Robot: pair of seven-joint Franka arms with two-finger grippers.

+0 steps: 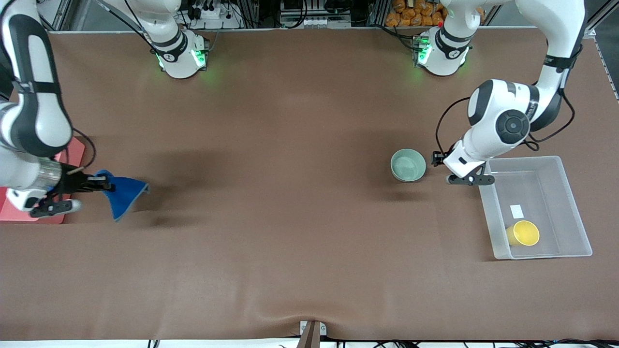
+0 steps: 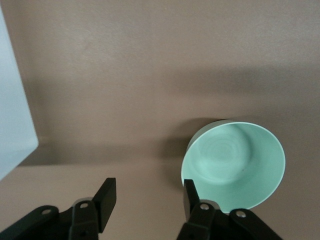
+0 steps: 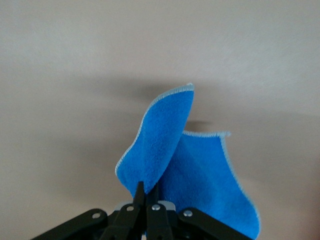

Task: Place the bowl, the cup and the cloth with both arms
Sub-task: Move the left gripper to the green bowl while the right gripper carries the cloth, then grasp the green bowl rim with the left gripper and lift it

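At the right arm's end of the table, your right gripper is pinching the cloth by one edge, jaws closed tight on the fabric, with the rest of the blue cloth drooping in a loose fold well above the brown table; a red tray is lying directly beside it, partly under the arm. You are probably carrying the cloth toward that tray, so be keeping the pinch firm and the hanging corner clear of the table as you are moving, and be lowering fully before releasing so it lands flat. Toward the left arm's end, the bowl is standing upright on the table, untouched. Your left gripper is hovering just beside the bowl, jaws spread wide and holding nothing, one finger close by the rim. Be centring one finger inside the rim and one outside before closing. Beside that, the clear bin is already holding the cup, standing upright in the bin's corner nearest the front camera.
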